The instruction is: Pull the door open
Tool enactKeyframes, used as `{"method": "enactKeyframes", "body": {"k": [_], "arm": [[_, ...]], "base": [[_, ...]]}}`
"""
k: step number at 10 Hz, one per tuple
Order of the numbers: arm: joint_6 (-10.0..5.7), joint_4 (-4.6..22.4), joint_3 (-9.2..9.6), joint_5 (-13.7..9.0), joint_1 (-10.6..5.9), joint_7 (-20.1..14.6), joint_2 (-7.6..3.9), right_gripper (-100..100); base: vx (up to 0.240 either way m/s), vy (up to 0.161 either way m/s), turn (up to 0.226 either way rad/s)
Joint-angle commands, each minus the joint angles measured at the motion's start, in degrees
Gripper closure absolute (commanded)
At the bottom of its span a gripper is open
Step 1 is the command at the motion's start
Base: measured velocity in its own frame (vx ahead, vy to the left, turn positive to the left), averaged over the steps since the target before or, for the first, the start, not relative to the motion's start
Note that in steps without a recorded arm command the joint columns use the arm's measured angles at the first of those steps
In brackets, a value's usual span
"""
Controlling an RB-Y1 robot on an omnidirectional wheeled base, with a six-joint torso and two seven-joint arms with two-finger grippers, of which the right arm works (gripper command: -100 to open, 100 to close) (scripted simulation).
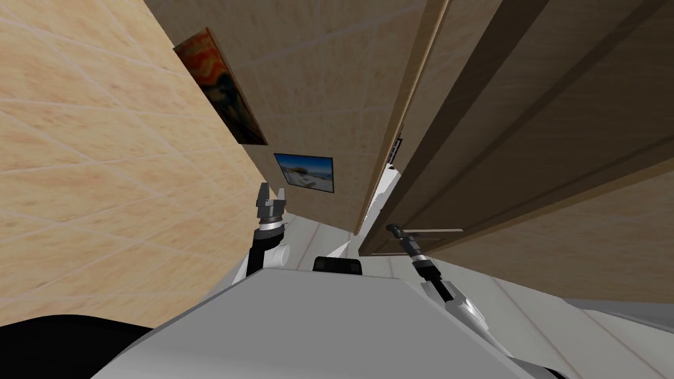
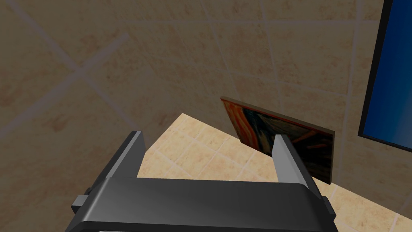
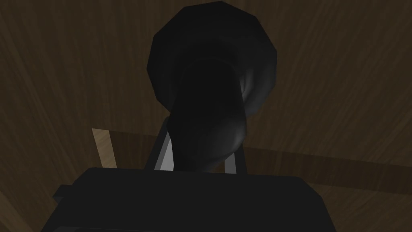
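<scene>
The right tool (image 1: pixel 395 229) pinches the dark handle (image 3: pixel 213 72) of the brown door (image 1: pixel 526 131), ahead to the right and seemingly only a crack ajar, so most of the pull is left to do, while the left tool (image 1: pixel 270 197) hangs spread near the wall.

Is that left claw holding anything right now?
No: the left gripper has its two fingers standing wide apart with nothing between them.

One door (image 1: pixel 526 131), one dark handle (image 3: pixel 209 80), three wall pictures (image 1: pixel 220 85) (image 1: pixel 304 171).
</scene>
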Motion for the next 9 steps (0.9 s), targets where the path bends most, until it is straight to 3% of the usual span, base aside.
{"method": "enactKeyframes", "body": {"k": [1,3,5,6,9], "arm": [[-1.80,1.55,-0.17,0.16,0.14,-0.16,-0.49,100],[-4.25,2.45,-0.36,0.52,1.14,-0.85,-1.34,100],[-5.70,2.99,-0.47,0.73,1.74,-1.27,-1.84,100],[-5.02,2.69,-0.19,0.76,1.56,-1.22,-1.41,100],[-6.93,3.96,-0.38,1.02,1.92,-1.52,-1.88,100]], "base": [[-0.164,-0.047,0.094],[-0.203,-0.076,0.199],[-0.208,-0.106,0.157],[-0.088,-0.019,0.017],[-0.220,-0.102,0.202]]}}
